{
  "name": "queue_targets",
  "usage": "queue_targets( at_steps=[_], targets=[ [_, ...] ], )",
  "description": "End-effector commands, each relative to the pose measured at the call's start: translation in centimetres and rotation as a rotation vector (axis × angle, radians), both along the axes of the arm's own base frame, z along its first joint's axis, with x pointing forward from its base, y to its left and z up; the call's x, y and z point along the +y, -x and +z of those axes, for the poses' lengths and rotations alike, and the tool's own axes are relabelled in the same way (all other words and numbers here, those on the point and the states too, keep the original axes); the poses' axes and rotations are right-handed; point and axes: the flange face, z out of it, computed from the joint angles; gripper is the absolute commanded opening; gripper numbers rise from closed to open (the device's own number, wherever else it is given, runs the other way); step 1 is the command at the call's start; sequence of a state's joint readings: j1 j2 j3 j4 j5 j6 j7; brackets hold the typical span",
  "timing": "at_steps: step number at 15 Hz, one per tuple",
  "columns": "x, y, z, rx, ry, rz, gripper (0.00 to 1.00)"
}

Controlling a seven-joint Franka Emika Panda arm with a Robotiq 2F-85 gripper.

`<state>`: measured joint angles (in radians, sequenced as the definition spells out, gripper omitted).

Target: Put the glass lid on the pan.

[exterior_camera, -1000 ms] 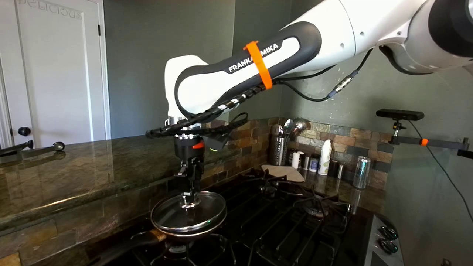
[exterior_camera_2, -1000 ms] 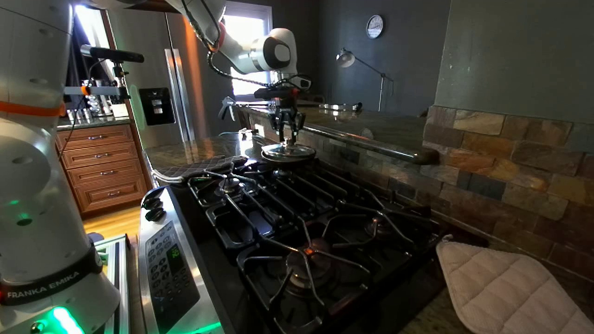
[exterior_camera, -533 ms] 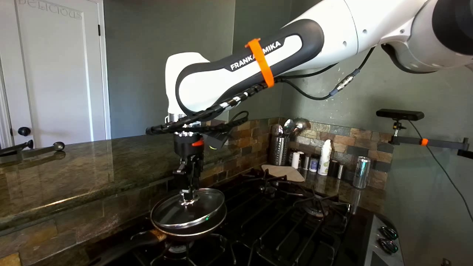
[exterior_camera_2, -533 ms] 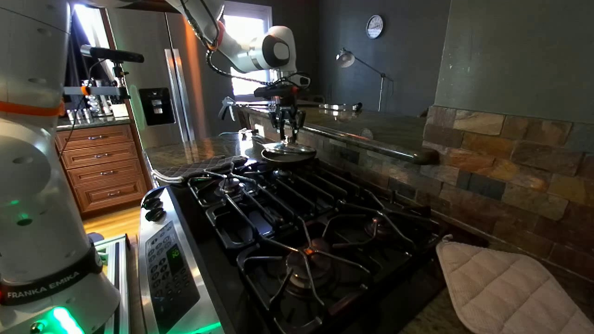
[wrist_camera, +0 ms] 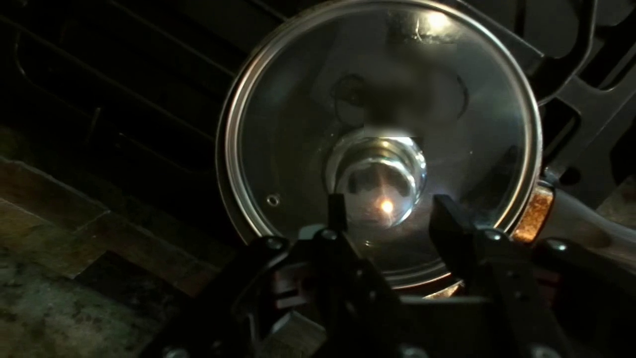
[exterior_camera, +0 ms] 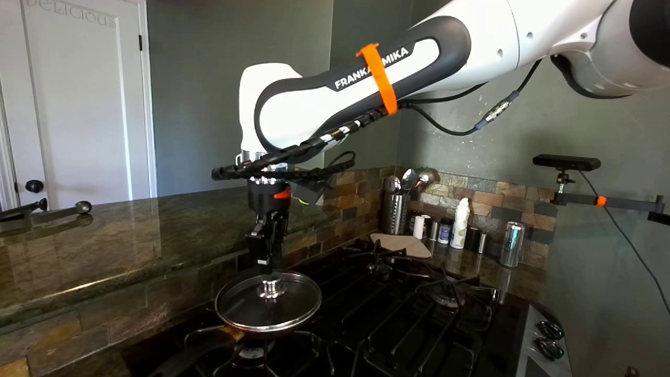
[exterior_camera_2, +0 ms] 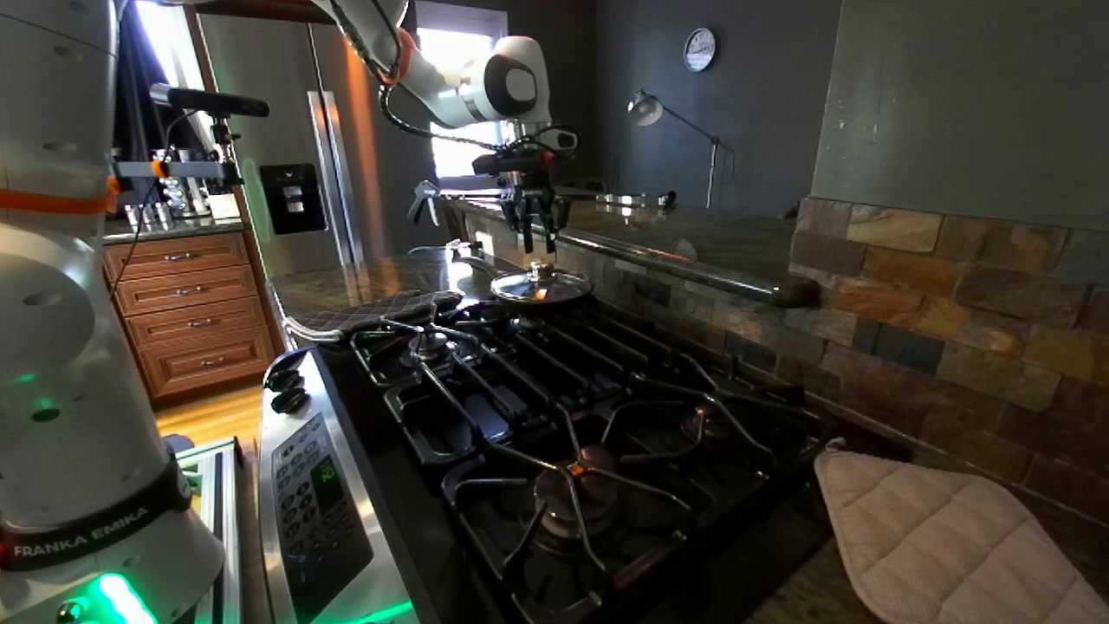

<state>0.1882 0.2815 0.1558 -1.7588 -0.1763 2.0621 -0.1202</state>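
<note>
**Dark gas stove (exterior_camera_2: 416, 511), with a level glass lid (exterior_camera: 268, 310) over the pan (wrist_camera: 535, 214)**

Against a tiled backsplash (exterior_camera: 361, 201), a change in the glass lid: tilted half a second ago, with one edge raised; now lying flat on the pan. For the gripper (exterior_camera_2: 539, 249), in an exterior view, a small rise: now just above the knob (exterior_camera_2: 541, 270), with a narrow space between. For the pan's handle (wrist_camera: 579, 214), a slight shift.

Off the knob: a gap between parted fingers (wrist_camera: 338, 211), looking about as wide as the knob in the wrist view.

In the pan, contents impossible to make out under the glass. In the corner, a perforated steel holder (exterior_camera: 395, 214) with metal utensils (exterior_camera: 409, 179) upright inside; near it, small jars (exterior_camera: 444, 234) and a white bottle (exterior_camera: 460, 222), then a tall shiny can (exterior_camera: 512, 244).
</note>
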Motion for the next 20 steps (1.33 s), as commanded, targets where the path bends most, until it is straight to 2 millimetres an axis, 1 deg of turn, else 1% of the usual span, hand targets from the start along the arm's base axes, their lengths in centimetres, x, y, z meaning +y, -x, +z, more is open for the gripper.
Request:
queue_targets(
  at_steps=[1, 2, 3, 5, 6, 7, 8, 15, 18, 20],
  targets=[
    [0.2, 0.8, -0.2, -0.004, 0.003, 0.005, 0.23],
    [0.1, 0.8, -0.1, -0.006, 0.001, 0.003, 0.72],
    [0.1, 0.8, 0.0, -0.005, -0.004, 0.004, 0.74],
    [-0.1, 0.9, 0.2, 0.000, -0.021, 0.008, 0.88],
    [-0.2, 0.9, 0.2, -0.001, -0.020, 0.007, 0.96],
    [-0.2, 0.8, 0.1, 0.003, -0.021, 0.010, 0.99],
    [-0.2, 0.8, -0.1, 0.005, -0.021, 0.011, 1.00],
    [-1.0, 0.4, -0.7, 0.034, -0.057, -0.006, 1.00],
    [-1.7, 0.5, 0.2, 0.027, -0.092, -0.040, 1.00],
    [-2.3, 0.5, 0.8, 0.051, -0.129, -0.139, 1.00]
  ],
)
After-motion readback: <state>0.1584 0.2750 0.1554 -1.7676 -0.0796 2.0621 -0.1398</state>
